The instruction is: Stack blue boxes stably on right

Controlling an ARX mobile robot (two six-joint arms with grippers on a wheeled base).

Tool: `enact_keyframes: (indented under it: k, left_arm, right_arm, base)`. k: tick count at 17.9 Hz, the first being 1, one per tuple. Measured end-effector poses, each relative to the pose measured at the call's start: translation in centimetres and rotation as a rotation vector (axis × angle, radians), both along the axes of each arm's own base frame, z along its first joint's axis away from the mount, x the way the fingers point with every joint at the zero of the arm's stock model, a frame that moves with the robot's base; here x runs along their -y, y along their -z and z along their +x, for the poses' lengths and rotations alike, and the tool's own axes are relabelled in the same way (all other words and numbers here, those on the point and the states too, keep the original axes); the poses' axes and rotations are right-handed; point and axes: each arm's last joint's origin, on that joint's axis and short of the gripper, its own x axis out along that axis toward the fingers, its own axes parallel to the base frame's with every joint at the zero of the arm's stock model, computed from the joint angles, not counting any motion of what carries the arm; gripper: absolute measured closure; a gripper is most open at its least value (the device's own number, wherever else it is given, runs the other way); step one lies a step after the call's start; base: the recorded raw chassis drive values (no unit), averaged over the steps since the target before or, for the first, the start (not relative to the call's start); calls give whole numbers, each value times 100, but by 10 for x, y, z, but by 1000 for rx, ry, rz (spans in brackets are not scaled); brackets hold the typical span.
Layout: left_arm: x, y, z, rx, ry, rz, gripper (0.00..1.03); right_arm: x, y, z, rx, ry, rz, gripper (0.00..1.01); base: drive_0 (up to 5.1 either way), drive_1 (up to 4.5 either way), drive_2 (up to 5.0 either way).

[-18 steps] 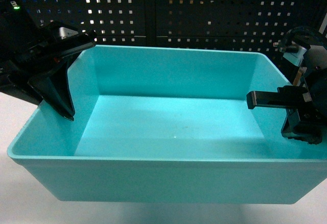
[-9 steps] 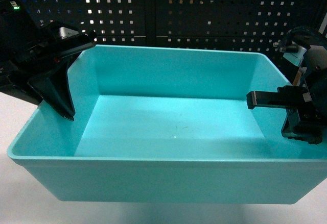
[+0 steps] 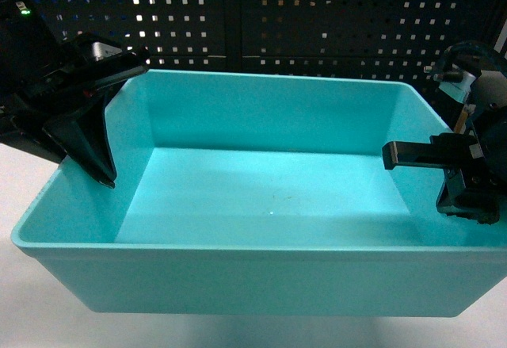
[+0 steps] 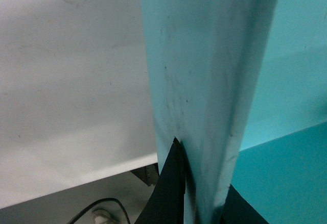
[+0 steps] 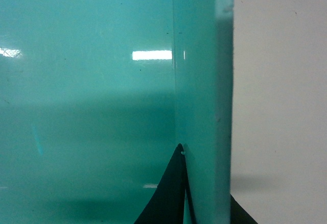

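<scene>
One light turquoise blue box (image 3: 253, 281) fills most of the head view, open top up, with nothing inside. My left gripper (image 3: 93, 138) is shut on its left wall, one finger inside and one outside. My right gripper (image 3: 455, 170) is shut on its right wall in the same way. In the left wrist view the wall (image 4: 204, 81) runs between the dark fingers of the left gripper (image 4: 202, 183). The right wrist view shows the right wall (image 5: 204, 81) pinched by the right gripper (image 5: 207, 183).
A white table (image 4: 66, 81) lies beside and below the box, seen too in the right wrist view (image 5: 281, 106). A black pegboard (image 3: 301, 23) stands behind. The table's edge and a dark cable (image 4: 97, 206) show low in the left wrist view.
</scene>
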Motion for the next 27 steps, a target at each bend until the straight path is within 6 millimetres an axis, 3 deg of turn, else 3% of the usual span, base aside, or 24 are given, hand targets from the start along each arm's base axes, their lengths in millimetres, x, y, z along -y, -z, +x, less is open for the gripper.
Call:
enact_keyframes:
  k: [9, 15, 27]
  left_arm:
    - [0, -3, 0, 9, 2, -4, 101]
    - [-2, -3, 0, 10, -2, -4, 101]
    - [-2, -5, -1, 12, 0, -4, 101]
  right_arm:
    - [0, -2, 0, 8, 2, 0, 99]
    - [-2, -2, 0, 12, -2, 1, 99]
    - [-1, -4, -1, 17, 0, 1, 99]
  base:
    - [5, -373, 383]
    - [-163, -579, 253]
    - [-87, -238, -163]
